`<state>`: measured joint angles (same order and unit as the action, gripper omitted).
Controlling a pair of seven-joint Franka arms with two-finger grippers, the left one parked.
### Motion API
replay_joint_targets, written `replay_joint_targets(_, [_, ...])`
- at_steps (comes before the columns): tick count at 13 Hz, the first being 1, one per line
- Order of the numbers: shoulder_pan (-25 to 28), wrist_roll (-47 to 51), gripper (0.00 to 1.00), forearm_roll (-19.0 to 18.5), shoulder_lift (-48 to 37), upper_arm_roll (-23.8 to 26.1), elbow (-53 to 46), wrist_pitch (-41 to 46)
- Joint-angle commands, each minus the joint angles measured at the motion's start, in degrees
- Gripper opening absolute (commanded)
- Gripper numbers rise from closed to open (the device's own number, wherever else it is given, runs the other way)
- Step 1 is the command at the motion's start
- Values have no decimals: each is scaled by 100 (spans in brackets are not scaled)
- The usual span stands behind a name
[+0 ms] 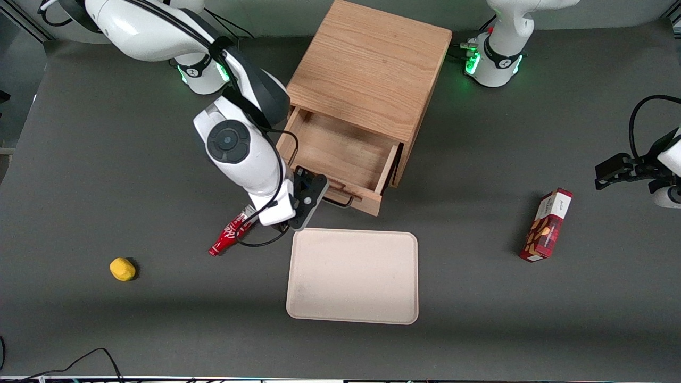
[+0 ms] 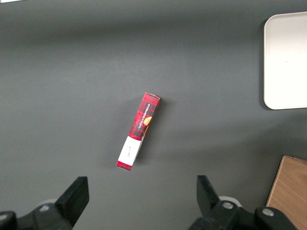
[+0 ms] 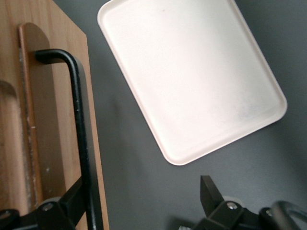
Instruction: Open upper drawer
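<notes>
The wooden cabinet (image 1: 367,69) stands at the back middle of the table. Its upper drawer (image 1: 346,154) is pulled well out toward the front camera and shows an empty inside. The black bar handle (image 1: 340,202) runs along the drawer front (image 1: 370,201). My right gripper (image 1: 308,199) is at the working arm's end of the handle, open. In the right wrist view the handle (image 3: 80,124) crosses the drawer front (image 3: 48,120). One finger (image 3: 72,199) lies against the bar, the other stands apart over bare table, and the gripper (image 3: 143,191) holds nothing. The bottom drawer is hidden.
A beige tray (image 1: 352,276) lies just in front of the open drawer, also in the right wrist view (image 3: 192,81). A red bottle (image 1: 230,234) lies under my wrist. A yellow fruit (image 1: 122,269) sits toward the working arm's end. A red box (image 1: 547,226) lies toward the parked arm's end.
</notes>
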<state>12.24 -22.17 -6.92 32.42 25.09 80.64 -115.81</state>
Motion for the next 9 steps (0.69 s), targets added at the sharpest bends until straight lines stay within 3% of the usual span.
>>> replay_joint_targets(1, [112, -234, 100, 209, 176, -276, -373, -63])
replay_joint_targets(9, [103, -657, 100, 218, 203, -619, -470, -511])
